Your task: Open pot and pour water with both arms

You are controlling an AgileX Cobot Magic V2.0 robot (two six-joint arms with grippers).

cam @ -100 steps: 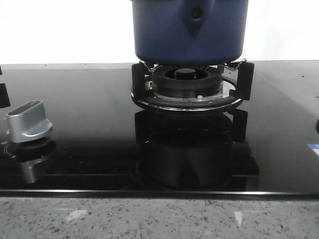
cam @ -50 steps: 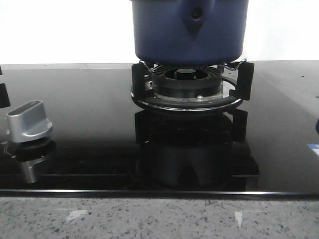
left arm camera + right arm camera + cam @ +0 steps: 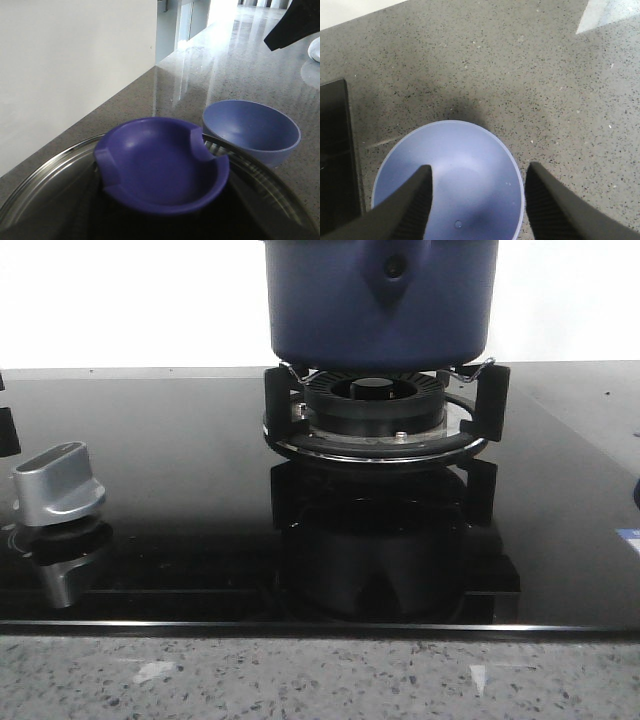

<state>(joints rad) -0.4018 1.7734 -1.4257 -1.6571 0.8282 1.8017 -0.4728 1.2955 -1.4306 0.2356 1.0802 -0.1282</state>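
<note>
The pot [image 3: 380,305] is cropped by the top edge of the front view, so its rim and lid are out of sight. In the left wrist view the glass lid [image 3: 45,187] runs off the bottom, and that gripper's fingers can't be made out. The right gripper [image 3: 477,200] shows fingers cut off below, and the blue bowl [image 3: 465,170] is clipped too.

Front view: low, close to the stove burner [image 3: 375,415]. Left wrist: close over the lid [image 3: 160,172]. Right wrist: straight down. Shared by both wrists: blue bowl [image 3: 251,131].
</note>
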